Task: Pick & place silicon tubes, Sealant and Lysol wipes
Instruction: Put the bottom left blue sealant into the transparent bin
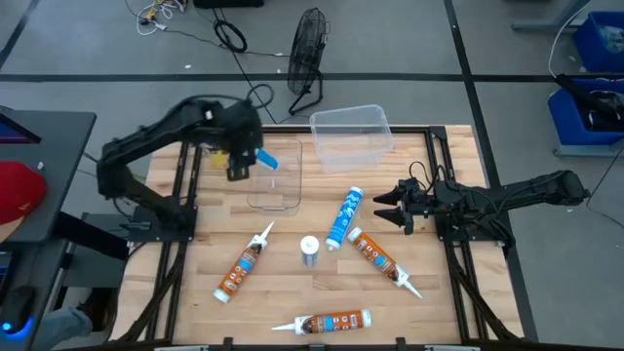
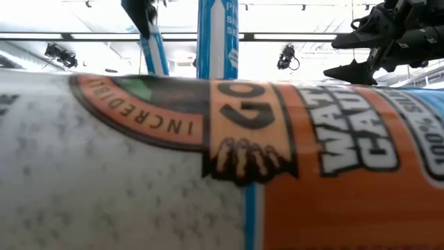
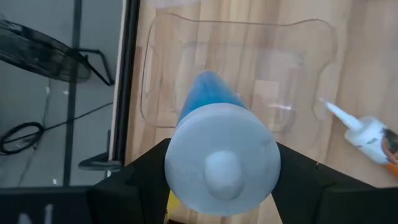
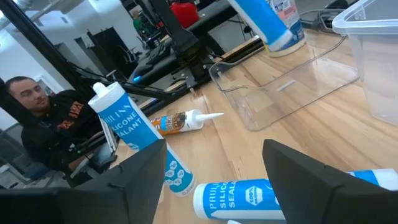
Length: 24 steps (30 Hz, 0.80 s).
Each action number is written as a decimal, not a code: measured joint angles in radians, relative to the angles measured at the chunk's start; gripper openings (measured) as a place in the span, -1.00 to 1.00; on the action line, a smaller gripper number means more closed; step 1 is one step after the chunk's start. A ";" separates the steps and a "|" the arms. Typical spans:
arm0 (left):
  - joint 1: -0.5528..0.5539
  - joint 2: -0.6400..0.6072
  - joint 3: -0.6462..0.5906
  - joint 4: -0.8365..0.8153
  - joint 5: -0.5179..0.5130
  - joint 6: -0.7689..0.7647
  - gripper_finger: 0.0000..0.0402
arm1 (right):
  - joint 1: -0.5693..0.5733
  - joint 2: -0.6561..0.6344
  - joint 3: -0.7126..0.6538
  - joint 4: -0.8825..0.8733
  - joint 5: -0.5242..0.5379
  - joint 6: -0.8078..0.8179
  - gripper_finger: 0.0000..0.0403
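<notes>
We see the left gripper clamped on a blue tube above the shallow clear tray (empty); the right gripper, right of that tray, is spread open.

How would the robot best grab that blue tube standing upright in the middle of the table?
The standing blue tube is upright and apart from the others, so the right end effector, open and nearest, would likely come in level from the side and close across its round body.

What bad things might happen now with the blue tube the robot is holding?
The left gripper holds the blue tube above the shallow clear tray. Released, it might bounce or roll out over the low rim. The standing tube looks tippy, so the right gripper reaching nearby might knock it over.
</notes>
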 joint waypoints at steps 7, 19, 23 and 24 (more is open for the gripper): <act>0.118 0.099 0.000 0.012 0.036 0.102 0.13 | 0.000 0.000 0.000 -0.003 0.000 0.000 0.35; 0.207 0.177 0.000 -0.008 0.113 0.185 0.13 | 0.000 0.000 0.000 -0.018 0.000 0.000 0.35; 0.207 0.205 0.000 -0.003 0.119 0.210 0.14 | 0.000 0.000 0.000 -0.018 0.001 0.000 0.35; 0.207 0.210 0.000 0.000 0.124 0.213 0.15 | 0.000 0.000 0.000 -0.018 0.004 0.000 0.35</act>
